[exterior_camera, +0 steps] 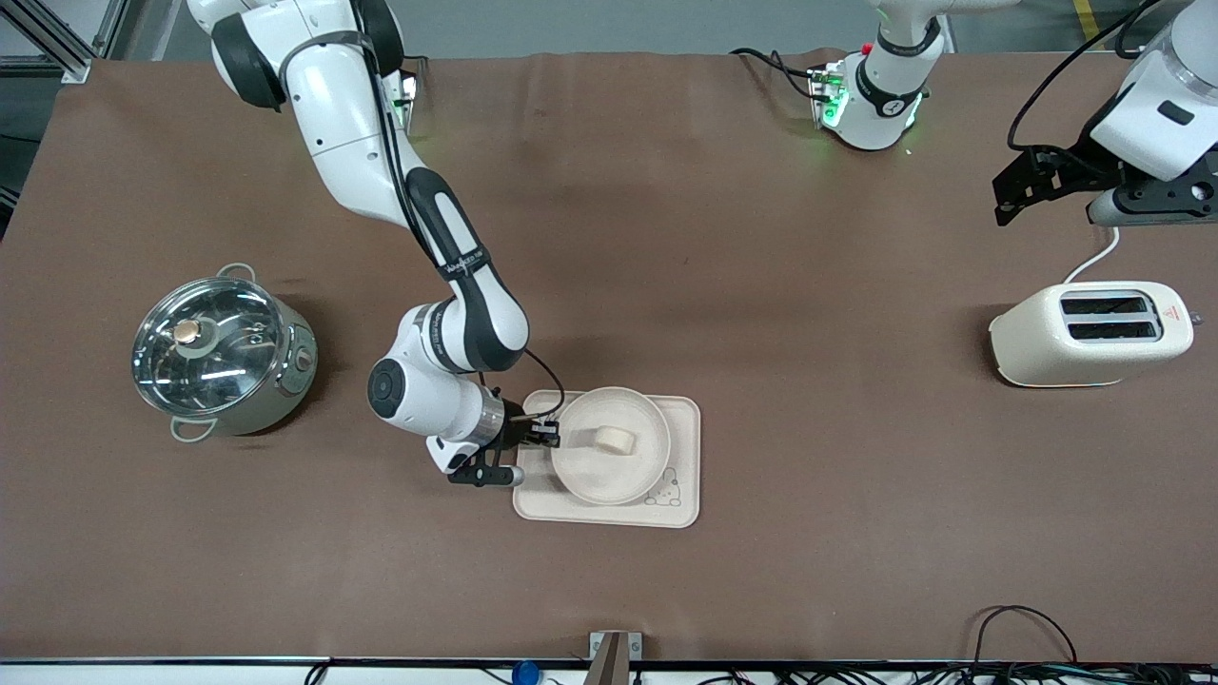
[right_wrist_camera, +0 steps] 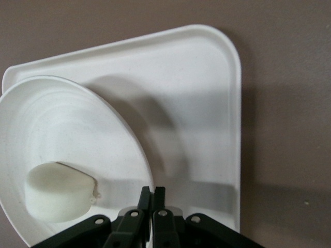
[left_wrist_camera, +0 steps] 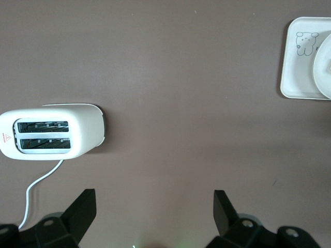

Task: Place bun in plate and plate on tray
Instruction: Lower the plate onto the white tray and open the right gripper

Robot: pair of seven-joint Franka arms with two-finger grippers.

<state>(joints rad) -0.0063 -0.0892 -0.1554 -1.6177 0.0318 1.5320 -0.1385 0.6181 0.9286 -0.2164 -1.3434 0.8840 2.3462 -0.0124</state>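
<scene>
The bun [exterior_camera: 614,440] lies in the round plate [exterior_camera: 609,480], and the plate is over the rectangular tray [exterior_camera: 683,476]. My right gripper [exterior_camera: 552,435] is shut on the plate's rim at the side toward the right arm's end. In the right wrist view the closed fingers [right_wrist_camera: 152,191] pinch the rim of the plate [right_wrist_camera: 67,134]. The bun [right_wrist_camera: 59,199] sits beside them, and the plate casts a shadow on the tray [right_wrist_camera: 196,103]. My left gripper [exterior_camera: 1005,198] is open and empty in the air near the toaster; it also shows in the left wrist view [left_wrist_camera: 155,199].
A cream toaster [exterior_camera: 1094,333] with a white cord stands at the left arm's end, also seen in the left wrist view [left_wrist_camera: 51,135]. A steel pot with a glass lid [exterior_camera: 219,352] stands at the right arm's end. The tray's corner [left_wrist_camera: 297,77] shows in the left wrist view.
</scene>
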